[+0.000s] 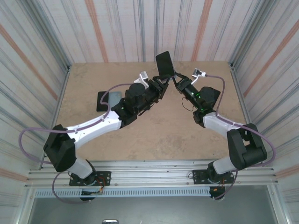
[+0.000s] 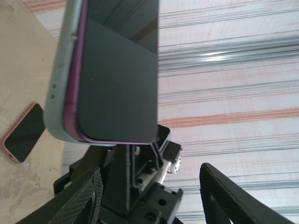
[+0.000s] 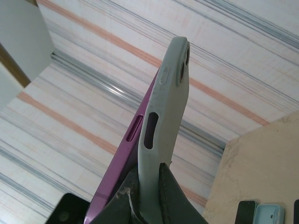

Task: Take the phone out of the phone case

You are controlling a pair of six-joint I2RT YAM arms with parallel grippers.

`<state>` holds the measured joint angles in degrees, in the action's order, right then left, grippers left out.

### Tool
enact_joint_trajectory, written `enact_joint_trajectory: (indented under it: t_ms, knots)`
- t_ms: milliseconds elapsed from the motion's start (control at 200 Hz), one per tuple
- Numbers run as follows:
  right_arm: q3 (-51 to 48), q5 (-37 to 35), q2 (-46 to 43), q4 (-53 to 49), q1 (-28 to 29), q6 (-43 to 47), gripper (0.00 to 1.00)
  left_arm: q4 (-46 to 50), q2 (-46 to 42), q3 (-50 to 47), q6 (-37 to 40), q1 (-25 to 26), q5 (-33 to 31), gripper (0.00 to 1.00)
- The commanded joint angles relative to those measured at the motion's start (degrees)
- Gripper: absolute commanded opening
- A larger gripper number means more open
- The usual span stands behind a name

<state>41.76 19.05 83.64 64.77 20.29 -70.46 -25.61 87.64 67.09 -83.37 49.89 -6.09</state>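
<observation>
1. The right gripper (image 3: pixel 145 198) is clamped on the lower end of the phone case (image 3: pixel 166 116), which rises toward 12 o'clock.
2. The phone (image 3: pixel 126 154) shows its purple edge at the case's 9 o'clock.
3. The left gripper (image 1: pixel 161 87), jaws partly apart and empty, sits at the phone's 6 o'clock.

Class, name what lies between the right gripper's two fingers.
The lower end of the grey phone case, clamped in the right gripper, purple phone alongside; right wrist view.

Our arms (image 1: pixel 93 125) wear white shells between black joints; lilac-grey cables (image 1: pixel 35 129) loop along them, and our fingers (image 2: pixel 229 196) are black.
</observation>
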Motion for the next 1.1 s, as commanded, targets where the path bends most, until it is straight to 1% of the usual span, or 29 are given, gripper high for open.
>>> enact_joint_trajectory:
  t_ms: [0, 200, 461, 812, 1092]
  knots:
    - [0.19, -2.0, -0.41, 6.15, 0.75, -0.46, 0.0, -1.84, 0.95, 1.52, -1.61, 0.21, -1.6, 0.58]
    - [-0.19, -1.56, -0.58, 6.59, 1.13, 0.01, 0.0, -2.47, 1.06, 2.23, -1.31, -0.66, -1.87, 0.56]
    - [-0.82, -1.39, -0.23, 7.37, 1.5, 0.41, 0.0, -2.78, 0.85, 1.78, -1.54, -1.52, -1.77, 0.5]
    - [-1.76, -1.5, -0.01, 8.95, 2.56, 0.32, 0.0, -3.67, 2.77, 2.85, -2.24, -3.03, -2.31, 0.5]
    - [-2.56, -2.16, 1.69, 13.14, 3.03, -0.62, 0.0, -4.83, 4.43, 4.67, -2.28, -3.22, -3.03, 0.5]
